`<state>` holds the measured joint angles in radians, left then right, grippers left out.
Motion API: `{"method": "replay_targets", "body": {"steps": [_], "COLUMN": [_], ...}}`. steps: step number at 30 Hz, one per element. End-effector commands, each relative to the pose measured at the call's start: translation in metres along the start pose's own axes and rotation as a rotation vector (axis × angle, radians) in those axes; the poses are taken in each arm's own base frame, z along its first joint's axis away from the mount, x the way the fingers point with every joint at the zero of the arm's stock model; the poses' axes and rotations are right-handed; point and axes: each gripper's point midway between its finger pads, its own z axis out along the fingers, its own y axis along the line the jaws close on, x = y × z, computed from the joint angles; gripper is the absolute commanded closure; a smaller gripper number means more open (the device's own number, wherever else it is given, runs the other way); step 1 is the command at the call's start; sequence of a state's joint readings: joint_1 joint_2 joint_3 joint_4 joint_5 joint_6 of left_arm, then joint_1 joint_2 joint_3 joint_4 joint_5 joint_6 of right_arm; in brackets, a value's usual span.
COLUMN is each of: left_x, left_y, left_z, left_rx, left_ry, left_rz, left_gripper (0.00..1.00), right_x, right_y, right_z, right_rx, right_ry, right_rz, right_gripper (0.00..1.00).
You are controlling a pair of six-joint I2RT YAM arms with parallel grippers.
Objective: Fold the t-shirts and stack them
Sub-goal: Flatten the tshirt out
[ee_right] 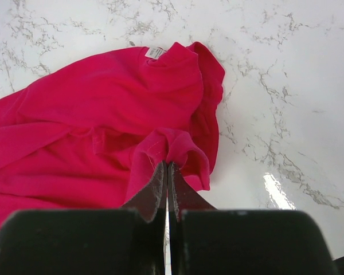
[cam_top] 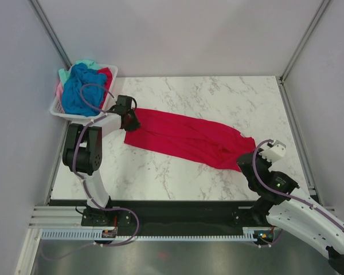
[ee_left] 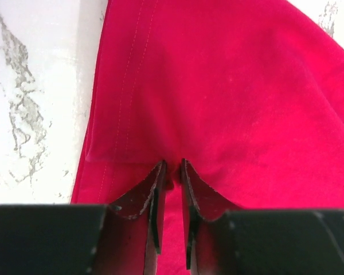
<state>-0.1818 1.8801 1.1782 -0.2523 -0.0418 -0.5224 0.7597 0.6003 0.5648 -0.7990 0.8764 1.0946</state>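
Observation:
A crimson t-shirt [cam_top: 183, 137] lies stretched in a long band across the marble table [cam_top: 218, 97]. My left gripper [cam_top: 130, 121] sits at its left end. In the left wrist view its jaws [ee_left: 173, 166] stand nearly together, pinching a small pucker of the cloth [ee_left: 229, 86] beside the stitched hem. My right gripper [cam_top: 242, 158] is at the shirt's right end. There it [ee_right: 167, 166] is shut on a raised fold of the red cloth [ee_right: 103, 114], near the collar with its white label [ee_right: 156, 52]. More t-shirts fill a basket: blue [cam_top: 80, 89], teal [cam_top: 86, 63], red [cam_top: 106, 73] and pink [cam_top: 59, 90].
The white slatted basket [cam_top: 63, 112] stands at the table's back left corner, just behind the left arm. Grey walls and metal posts close in the table on three sides. Bare marble [ee_right: 286, 86] shows to the right of the shirt's collar.

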Motion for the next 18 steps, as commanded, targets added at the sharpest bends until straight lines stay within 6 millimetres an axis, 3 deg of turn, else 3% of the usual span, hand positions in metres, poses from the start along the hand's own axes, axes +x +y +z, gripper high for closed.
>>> {"method": "replay_targets", "body": {"steps": [1, 6, 11, 16, 17, 18], "left_x": [-0.018, -0.016, -0.002, -0.007, -0.004, -0.004], "left_y": [-0.015, -0.015, -0.019, -0.027, -0.025, -0.024], "left_z": [-0.028, -0.047, -0.056, -0.092, -0.097, -0.101], "left_rx": [0.053, 0.048, 0.079, 0.14, 0.143, 0.143], "left_ry": [-0.069, -0.092, -0.069, -0.119, -0.123, -0.126], "left_rz": [0.022, 0.05, 0.064, 0.084, 0.092, 0.099], "left_gripper": [0.77, 0.82, 0.98, 0.97, 0.95, 0.85], "right_x": [-0.002, -0.001, 0.001, -0.007, -0.009, -0.01], "right_y": [0.002, 0.003, 0.004, 0.01, 0.011, 0.013], "right_z": [0.0, -0.001, -0.002, -0.009, -0.011, -0.013], "right_rx": [-0.01, -0.019, -0.024, -0.052, -0.059, -0.071], "right_ry": [-0.007, -0.002, 0.012, 0.025, 0.025, 0.029], "right_rz": [0.011, 0.016, 0.014, 0.017, 0.023, 0.027], "right_gripper": [1.0, 1.0, 1.0, 1.0, 1.0, 1.0]}}
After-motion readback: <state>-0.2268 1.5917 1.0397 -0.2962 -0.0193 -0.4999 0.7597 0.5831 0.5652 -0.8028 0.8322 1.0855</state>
